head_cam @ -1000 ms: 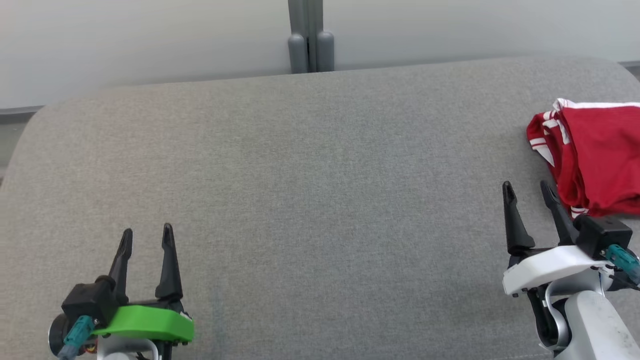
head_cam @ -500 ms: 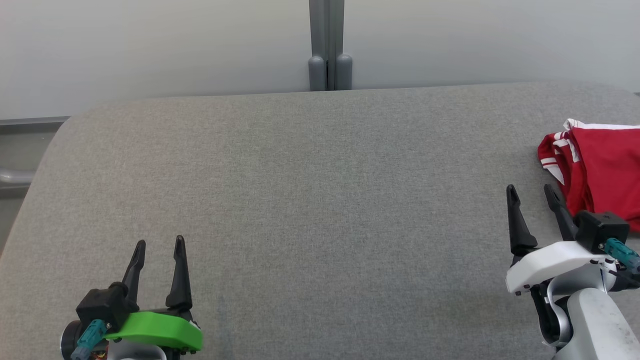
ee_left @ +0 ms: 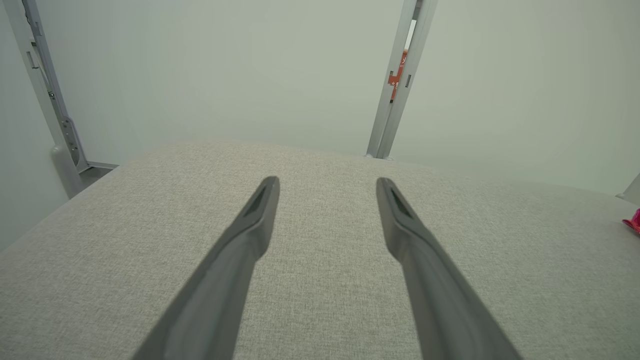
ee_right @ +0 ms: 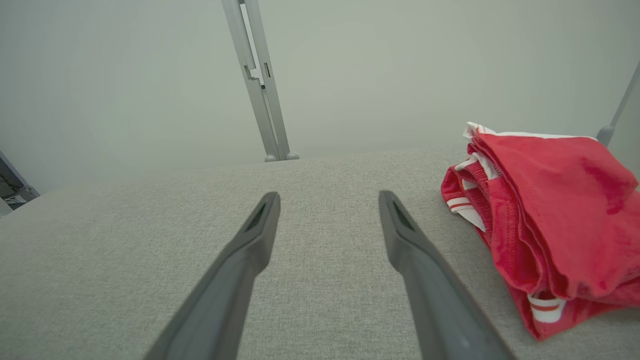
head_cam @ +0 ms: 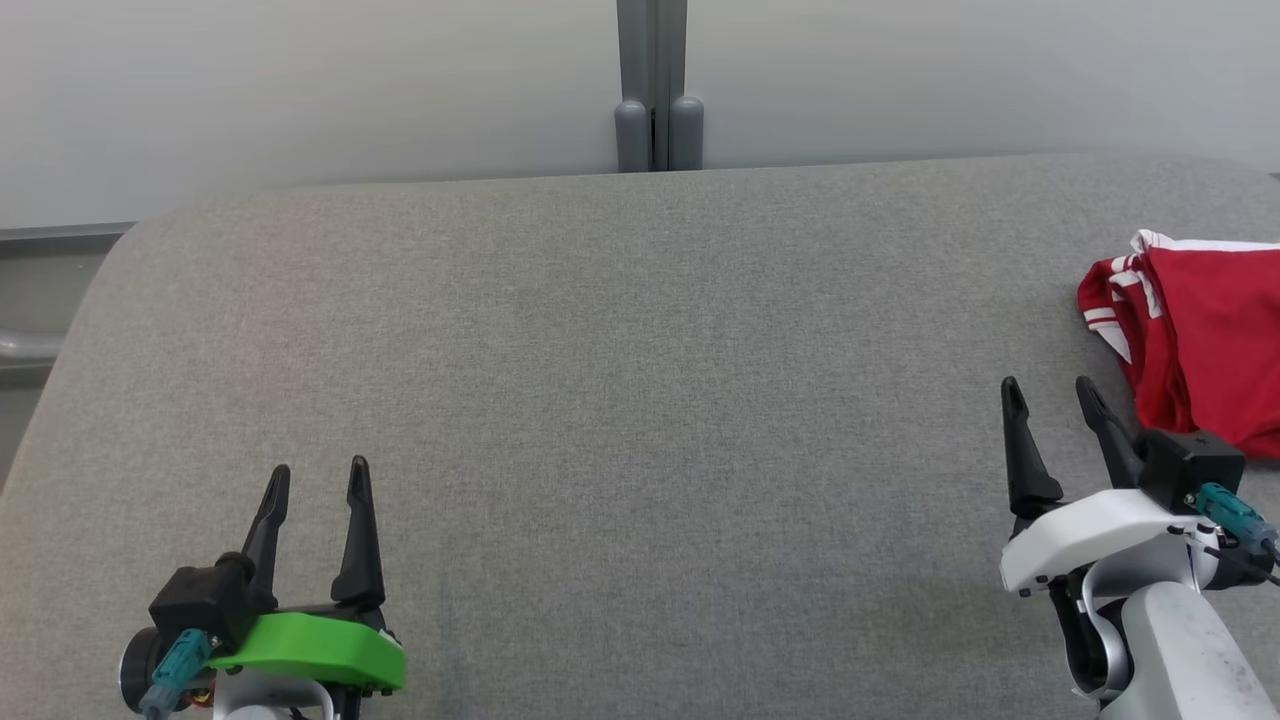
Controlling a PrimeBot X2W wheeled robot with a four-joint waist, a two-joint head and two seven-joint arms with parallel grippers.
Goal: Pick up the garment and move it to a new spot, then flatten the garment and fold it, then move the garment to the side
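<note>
The garment (head_cam: 1205, 345) is red with white stripes and lies folded in a bundle at the right edge of the grey surface (head_cam: 620, 380); the frame cuts off its right part. In the right wrist view the garment (ee_right: 555, 225) sits just right of my fingers. My right gripper (head_cam: 1050, 393) stands open a short way left of and nearer than the garment, holding nothing. My left gripper (head_cam: 318, 475) is open at the lower left, far from the garment, with nothing between its fingers (ee_left: 250, 235). A small red tip of the garment (ee_left: 634, 221) shows at the right edge of the left wrist view.
The grey padded surface has rounded far corners and ends at a pale wall (head_cam: 300, 90). A grey vertical post (head_cam: 655, 85) stands behind its far edge at the centre. A grey bar (head_cam: 25, 345) shows past the left edge.
The head camera has shifted, so the whole picture moved right and down. Both grippers stay open and apart from the garment; the garment lies as before.
</note>
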